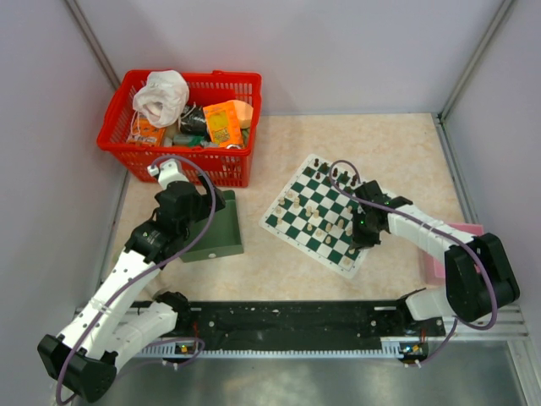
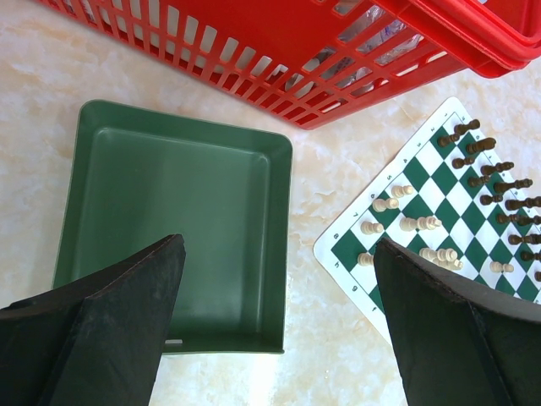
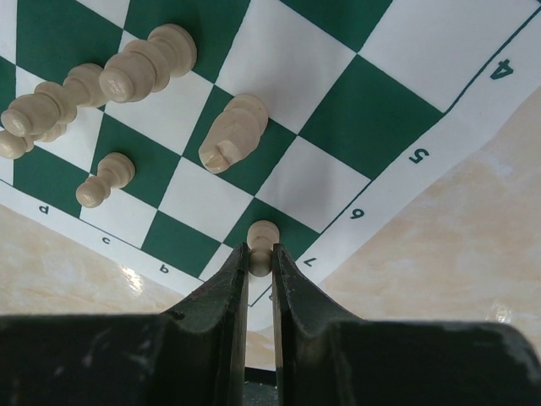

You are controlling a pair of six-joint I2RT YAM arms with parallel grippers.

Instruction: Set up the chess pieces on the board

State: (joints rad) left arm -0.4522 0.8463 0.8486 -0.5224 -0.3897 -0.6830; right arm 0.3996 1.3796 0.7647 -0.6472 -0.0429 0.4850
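Note:
The board [image 1: 287, 222] lies tilted right of centre, with black pieces [image 1: 338, 178] along its far edge and cream-white pieces [image 1: 311, 211] scattered over the middle. My right gripper [image 1: 362, 230] is low over the board's near right corner, shut on a cream-white pawn [image 3: 261, 245] near the squares marked 6 and 7. Other white pieces [image 3: 232, 133] stand or lean farther in. My left gripper [image 1: 173, 172] hangs open and empty over the green tray [image 2: 169, 220]. The board [image 2: 338, 245] shows at the right of the left wrist view.
A red basket [image 1: 127, 144] full of odds and ends stands at the back left, just beyond the green tray [image 1: 215, 233]. A pink object [image 1: 435, 266] lies by the right arm's base. A black rail runs along the near edge.

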